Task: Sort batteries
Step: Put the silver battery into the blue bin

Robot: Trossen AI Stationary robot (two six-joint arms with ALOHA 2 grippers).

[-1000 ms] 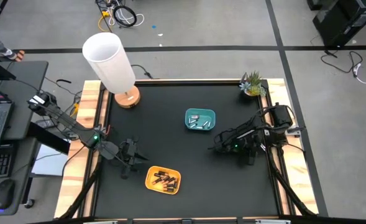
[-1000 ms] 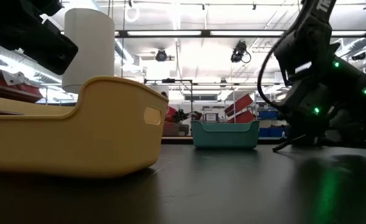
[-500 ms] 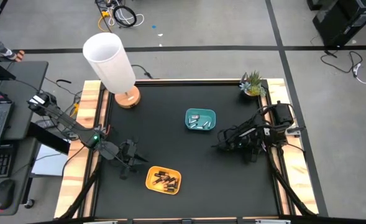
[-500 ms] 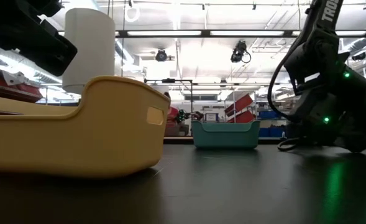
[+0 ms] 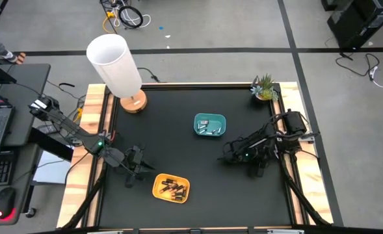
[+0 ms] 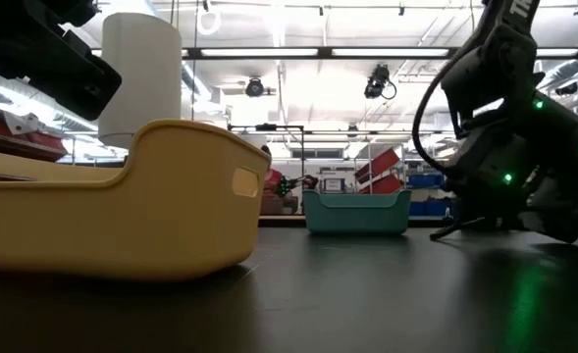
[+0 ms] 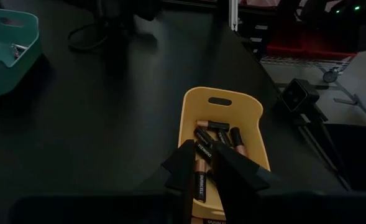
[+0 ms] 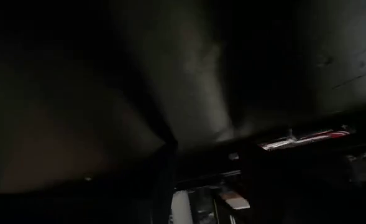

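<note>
Black matting covers the table (image 5: pixel 178 136) seen from above. Dark copper-ended batteries (image 5: pixel 171 189) lie in the yellow tray (image 5: pixel 156 186); silvery ones (image 5: pixel 209 129) lie in the teal tray (image 5: pixel 209 117). The left gripper (image 5: pixel 141 168) sits just beside the yellow tray; the right gripper (image 5: pixel 225 156) sits low, right of the teal tray. At table height, the two trays stand well apart. The left wrist camera shows fingers (image 7: pixel 181 165) nearly closed, holding nothing, above the yellow tray. The right wrist camera is dark; I cannot tell that claw's state.
</note>
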